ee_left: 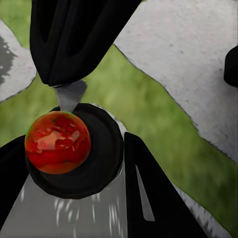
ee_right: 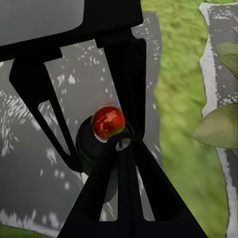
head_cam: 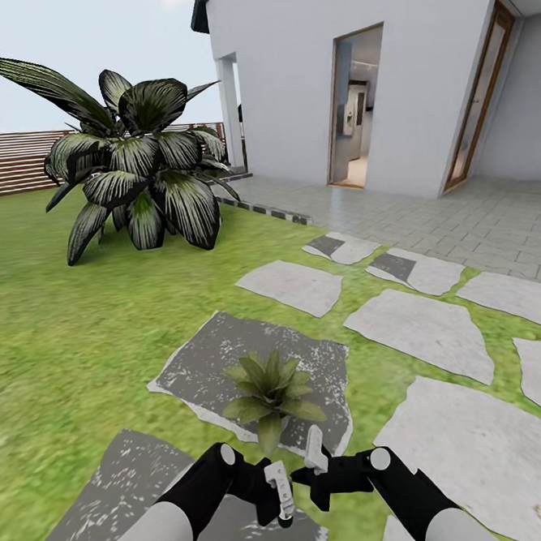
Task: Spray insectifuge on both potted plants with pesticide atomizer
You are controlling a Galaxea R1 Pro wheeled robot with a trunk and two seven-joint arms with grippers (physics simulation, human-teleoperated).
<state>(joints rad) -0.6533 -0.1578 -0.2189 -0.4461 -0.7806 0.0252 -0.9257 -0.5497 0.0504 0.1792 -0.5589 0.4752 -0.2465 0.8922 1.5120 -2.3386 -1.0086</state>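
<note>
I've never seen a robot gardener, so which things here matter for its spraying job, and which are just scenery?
Job: potted plant on a stepping stone; likely the big dark bush too; left fingers; dark round thing with a red ball at them, perhaps the sprayer, hard to tell.
Scenery: fence; house; lawn.

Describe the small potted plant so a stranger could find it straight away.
From the white house, follow the stepping stones toward the lawn. The potted plant sits on the dark speckled stone just ahead of both grippers, a low green rosette, far smaller than the dark bush behind.
</note>
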